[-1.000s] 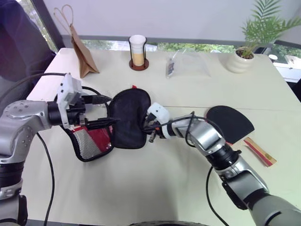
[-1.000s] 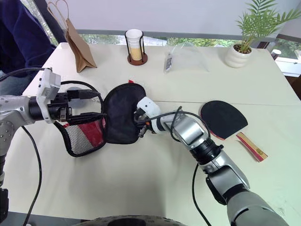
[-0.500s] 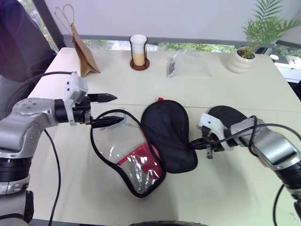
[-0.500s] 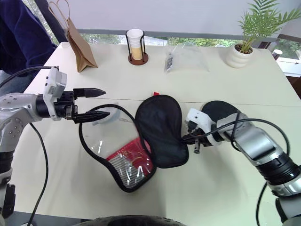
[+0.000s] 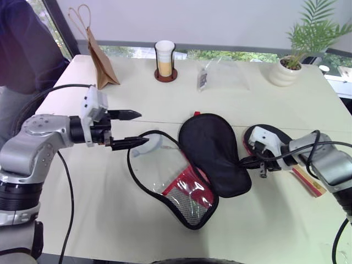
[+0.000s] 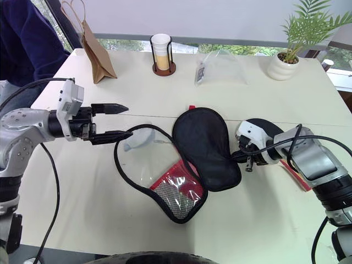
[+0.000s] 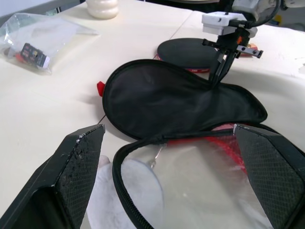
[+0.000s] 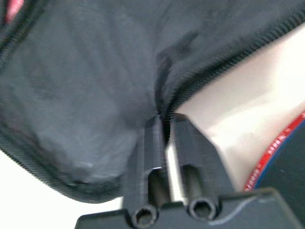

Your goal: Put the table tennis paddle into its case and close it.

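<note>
While the case (image 5: 203, 159) lies unzipped mid-table, flaps spread, R gripper (image 8: 164, 138) pinches its edge, fingers nearly together. L gripper (image 5: 132, 128) hovers wide open, holding nothing. Paddle (image 7: 190, 54) lies beside the case, toward table's right edge.

Both arms are brushed silver-grey metal with black joint rings and loose black cables looping alongside. Each wrist carries a white boxy camera housing. The left gripper (image 5: 127, 128) has two long, tapering black fingers; the right gripper (image 6: 242, 157) shows black fingers and small hex screws.
</note>
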